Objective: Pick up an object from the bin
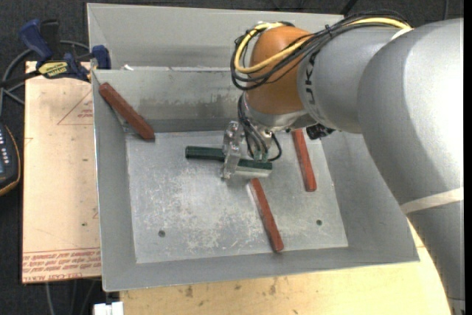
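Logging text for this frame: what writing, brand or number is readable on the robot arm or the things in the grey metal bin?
"UK": black letters on the silver-grey robot arm, the rest unclear.
No writing seen on the red-brown flat sticks or the dark green bar.

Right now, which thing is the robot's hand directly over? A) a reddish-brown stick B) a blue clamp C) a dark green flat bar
C: the hand hangs over the dark green flat bar in the middle of the grey metal bin.
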`<state>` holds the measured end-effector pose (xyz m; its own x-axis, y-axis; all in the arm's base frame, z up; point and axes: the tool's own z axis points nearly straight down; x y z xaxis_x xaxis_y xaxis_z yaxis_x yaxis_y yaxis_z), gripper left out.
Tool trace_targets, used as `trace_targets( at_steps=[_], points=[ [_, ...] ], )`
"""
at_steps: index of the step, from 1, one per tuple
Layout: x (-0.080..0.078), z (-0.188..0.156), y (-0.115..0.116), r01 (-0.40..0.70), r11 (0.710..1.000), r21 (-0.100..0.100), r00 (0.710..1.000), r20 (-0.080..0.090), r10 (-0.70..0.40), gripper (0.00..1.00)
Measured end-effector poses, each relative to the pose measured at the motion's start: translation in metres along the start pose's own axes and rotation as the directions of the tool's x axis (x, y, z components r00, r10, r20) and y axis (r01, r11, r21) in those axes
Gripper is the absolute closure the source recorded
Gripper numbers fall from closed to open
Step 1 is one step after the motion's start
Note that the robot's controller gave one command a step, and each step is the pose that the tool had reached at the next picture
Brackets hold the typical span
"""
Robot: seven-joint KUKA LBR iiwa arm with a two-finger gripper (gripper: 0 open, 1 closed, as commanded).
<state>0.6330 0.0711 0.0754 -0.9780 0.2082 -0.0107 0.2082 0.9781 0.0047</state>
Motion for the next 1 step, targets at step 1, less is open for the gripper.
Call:
trace_targets(
  at_steps=[1],
  points=[
    [-0.0015, -0.0251, 0.0007, 0.001, 1.0, 0.002, 1.0, -0.006, -0.001, 1.0]
  ],
)
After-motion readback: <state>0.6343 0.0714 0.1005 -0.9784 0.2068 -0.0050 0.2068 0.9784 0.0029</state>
